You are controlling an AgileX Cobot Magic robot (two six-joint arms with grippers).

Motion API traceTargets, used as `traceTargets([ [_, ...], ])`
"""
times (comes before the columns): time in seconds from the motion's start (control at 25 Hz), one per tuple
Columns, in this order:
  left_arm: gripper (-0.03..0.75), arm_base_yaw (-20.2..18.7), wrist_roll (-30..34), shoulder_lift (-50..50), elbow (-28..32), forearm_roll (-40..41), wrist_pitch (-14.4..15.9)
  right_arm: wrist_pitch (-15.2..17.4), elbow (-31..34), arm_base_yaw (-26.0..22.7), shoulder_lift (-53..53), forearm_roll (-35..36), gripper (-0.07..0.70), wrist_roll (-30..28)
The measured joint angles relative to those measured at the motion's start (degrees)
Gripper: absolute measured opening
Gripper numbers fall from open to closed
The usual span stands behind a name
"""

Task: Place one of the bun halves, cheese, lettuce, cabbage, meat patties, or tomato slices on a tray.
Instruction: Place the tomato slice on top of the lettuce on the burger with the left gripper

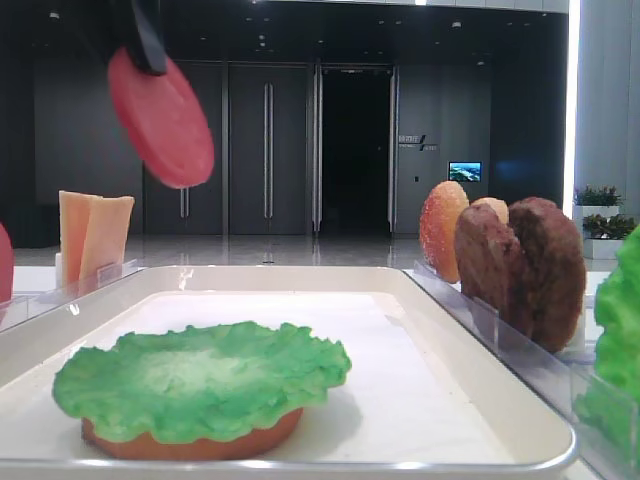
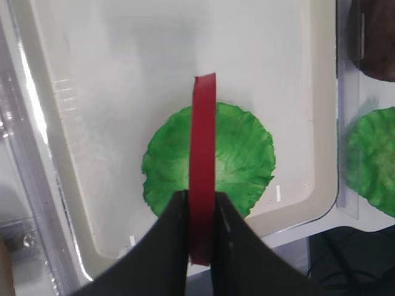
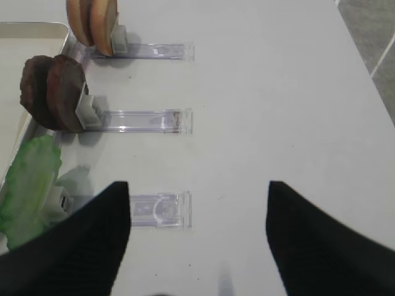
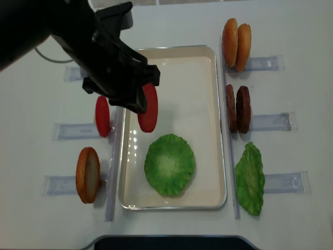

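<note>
White tabletop lay under everything, with dark doors far behind. Clamped on edge in the left gripper [image 2: 200, 231], the tomato slice [image 2: 202, 166] hung above the tray [image 4: 205, 78], held upright, its upper rim pinched between the two black fingers [image 2: 166, 240] and most of the disc reaching free past the fingertips. Directly under it in the left wrist view sat the lettuce [image 2: 237, 163], lying flat on a bun half [image 1: 190, 445] toward the near end of the tray. Off to the gripper's outer side, beyond the tray rim, a second tomato slice [image 4: 102, 116] stood in its rack [image 4: 73, 130], and another bun half [image 4: 87, 174] stood in the next rack along.

The right gripper [image 3: 197, 203] hovered with jaws spread and nothing between them, short of the clear racks [image 3: 162, 209], well apart from the work; patties [image 3: 52, 92], buns [image 3: 92, 21] and a spare lettuce leaf [image 3: 28, 185] stood ahead of it, to its left.

The risk lay in the slice's attitude. Released while vertical, it would likely land on its rim, roll across the ruffled leaf and settle askew or off the stack, perhaps against the tray wall. The hold was near one edge only, so a quick wrist turn to lay it flat could swing the smooth disc out of the fingers. Lowering too far could also press the leaf and shift the bun beneath.
</note>
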Motion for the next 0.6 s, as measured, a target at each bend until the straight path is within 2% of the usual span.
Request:
traceTargets([
  [0.12, 0.057, -1.18, 0.0, 0.0, 0.0, -1.68, -2.77, 0.0, 0.0, 0.0, 0.0, 0.0, 0.478, 0.0],
  [0.28, 0.057, -3.06, 1.3, 0.0, 0.83, -4.05, -4.04, 0.0, 0.0, 0.0, 0.0, 0.0, 0.478, 0.0],
  [0.44, 0.057, -3.37, 3.54, -0.06, 4.08, -7.31, -4.36, 0.0, 0.0, 0.0, 0.0, 0.0, 0.478, 0.0],
  [0.6, 0.057, -3.37, 6.1, -0.17, 8.8, -10.41, -8.21, 0.0, 0.0, 0.0, 0.0, 0.0, 0.478, 0.0],
])
